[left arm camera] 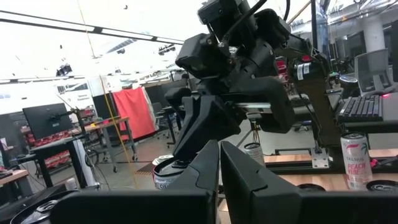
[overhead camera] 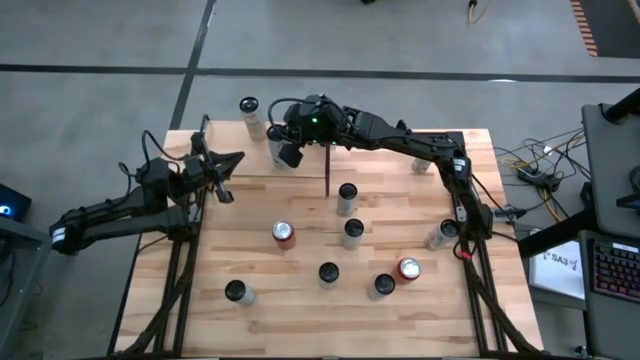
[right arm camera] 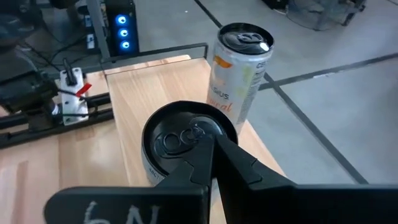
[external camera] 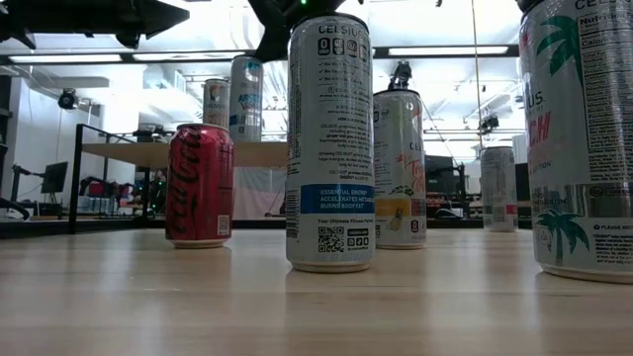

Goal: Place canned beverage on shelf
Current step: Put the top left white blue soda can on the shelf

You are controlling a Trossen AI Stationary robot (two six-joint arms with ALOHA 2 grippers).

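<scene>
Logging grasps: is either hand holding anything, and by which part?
Nothing is held. The right hand is shut above a can's top; the left hand is shut, empty.

place: lab/workshop | signs: monitor (left arm camera: 46, 119), keyboard (left arm camera: 360, 107), workbenches, concrete floor (overhead camera: 90, 100)

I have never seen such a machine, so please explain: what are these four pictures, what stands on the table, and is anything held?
It is a robot with two dark arms at a wooden table. One picture looks down from above, one looks level across the tabletop, and two come from cameras on the wrists. Many drink cans stand on the table, among them a red can. The right gripper, jaws shut, is just over the top of a dark-topped can on the raised shelf, beside a second can; it holds nothing. The left gripper, also shut and empty, waits at the table's left edge.
</scene>
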